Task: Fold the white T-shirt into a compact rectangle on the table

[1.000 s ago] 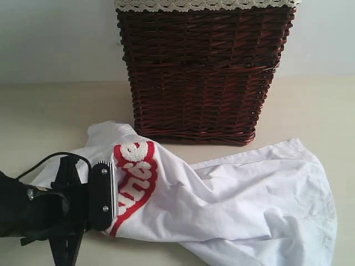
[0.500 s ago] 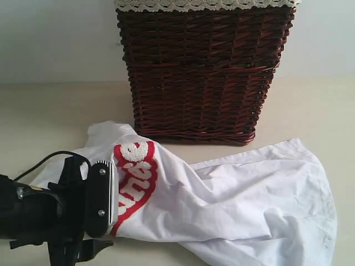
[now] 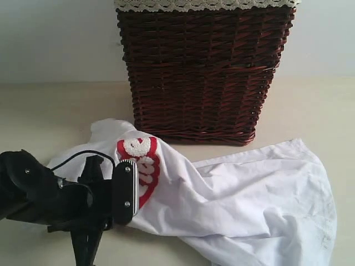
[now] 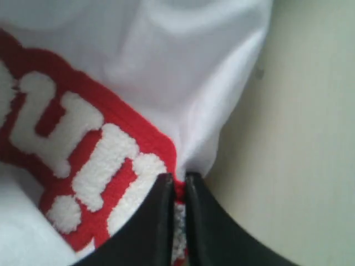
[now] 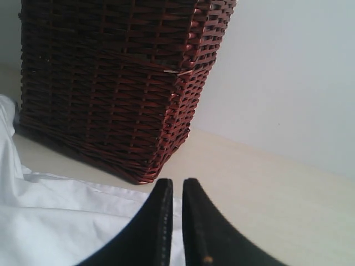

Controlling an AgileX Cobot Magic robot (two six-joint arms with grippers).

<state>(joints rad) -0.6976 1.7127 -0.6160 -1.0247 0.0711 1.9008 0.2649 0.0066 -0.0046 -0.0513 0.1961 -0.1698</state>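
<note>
- Broadly, in the exterior view the white T-shirt [image 3: 238, 199] lies crumpled and unfolded on the counter [image 3: 50, 105]. It spreads from near the left side toward the near right corner, just in front of a dark brown wicker basket [image 3: 199, 72].
- The basket stands toward the counter's far edge, and a lace-trimmed liner [image 3: 205, 4] shows at its rim.
- The left tool [image 3: 130, 191] sits low at the shirt's left end, against the cloth right by the red-outlined lettering [image 3: 141, 160]. From this side I cannot see whether the jaws meet.
- The right tool is out of this view.
- From the left wrist, the left tool [image 4: 177, 185] is clenched on the shirt's edge. A sliver of red and white lettering shows pinched between its nearly closed jaws.
- The fuzzy letters [image 4: 83, 155] run away from the grip, and bare counter lies just beside the hem.
- From the right wrist, the right tool [image 5: 177, 188] has its jaws drawn almost together with nothing between them. It hangs above the shirt's far end [image 5: 61, 221], apart from the cloth, with the basket [image 5: 111, 77] beyond.
- By my reading, the task is at its start. No fold is made, the sleeves and body are bunched in loose ridges, and no straight edge is laid out.
- What is left is nearly everything: spreading the shirt flat, then folding it down into a compact rectangle. The one grip at the left end looks like the opening step of that.
</note>
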